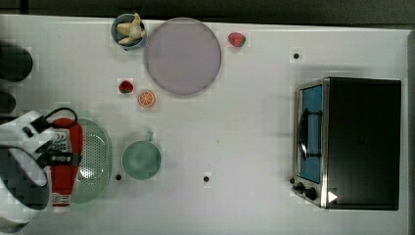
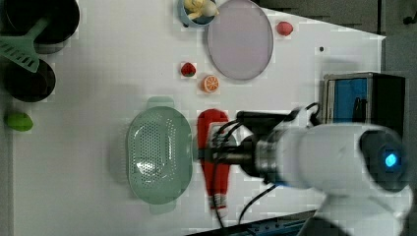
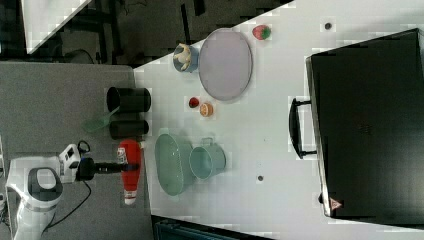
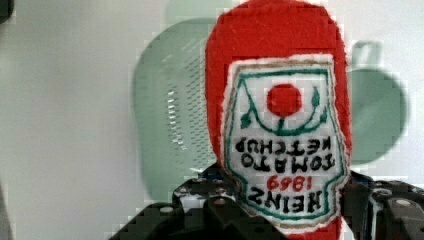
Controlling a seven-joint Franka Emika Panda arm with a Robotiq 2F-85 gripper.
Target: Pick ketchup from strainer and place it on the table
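Right up close, the gripper has its jaws clamped on the ketchup around the lower body, label facing the wrist camera, so the bottle rides lengthwise and steady. It's lifted out: in the left view the bottle hangs beside the strainer, whose basket is bare. Just beyond stands the green cup, close enough to crowd a set-down there. Farther off, open white table looks like the sensible landing spot, ahead of the purple plate and the toaster oven.
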